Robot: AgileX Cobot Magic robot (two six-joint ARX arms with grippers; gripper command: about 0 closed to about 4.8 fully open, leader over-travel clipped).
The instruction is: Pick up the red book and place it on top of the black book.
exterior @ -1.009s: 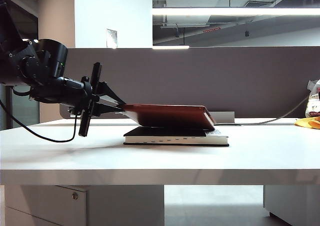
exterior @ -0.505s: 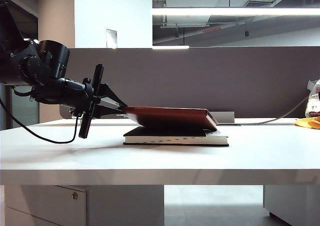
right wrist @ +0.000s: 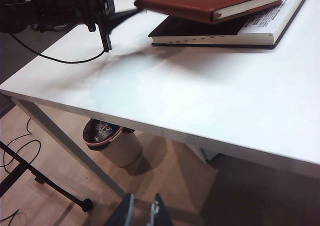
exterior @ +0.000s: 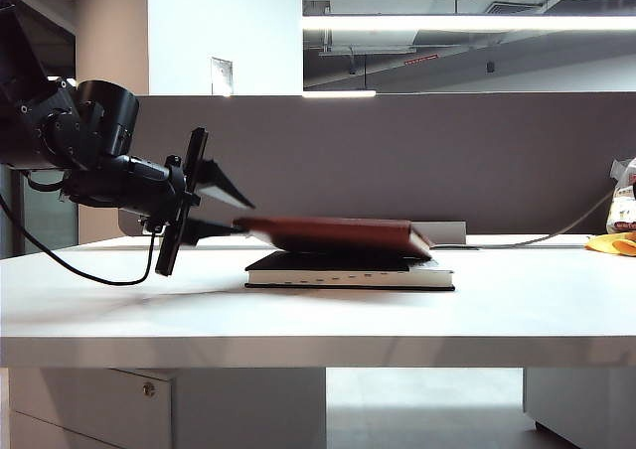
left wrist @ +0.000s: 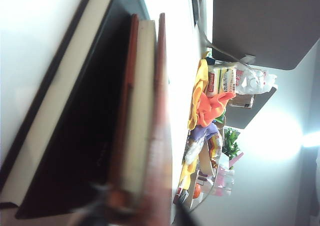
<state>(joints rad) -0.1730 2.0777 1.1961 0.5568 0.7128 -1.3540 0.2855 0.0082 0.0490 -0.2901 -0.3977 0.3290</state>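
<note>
The white table [exterior: 318,315] carries the black book [exterior: 350,270], and the red book [exterior: 333,234] lies on top of it. My left gripper [exterior: 234,214] hangs spread at the red book's spine end, gripping nothing. My right gripper [right wrist: 141,211], off the table's edge, sits slightly parted and empty.

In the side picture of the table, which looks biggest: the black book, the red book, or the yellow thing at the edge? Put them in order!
1. Thick black-covered book and thin dark-red hardcover book: about alike, too close to rank.
2. Yellow thing: smallest, but cut off by the picture's edge.
</note>
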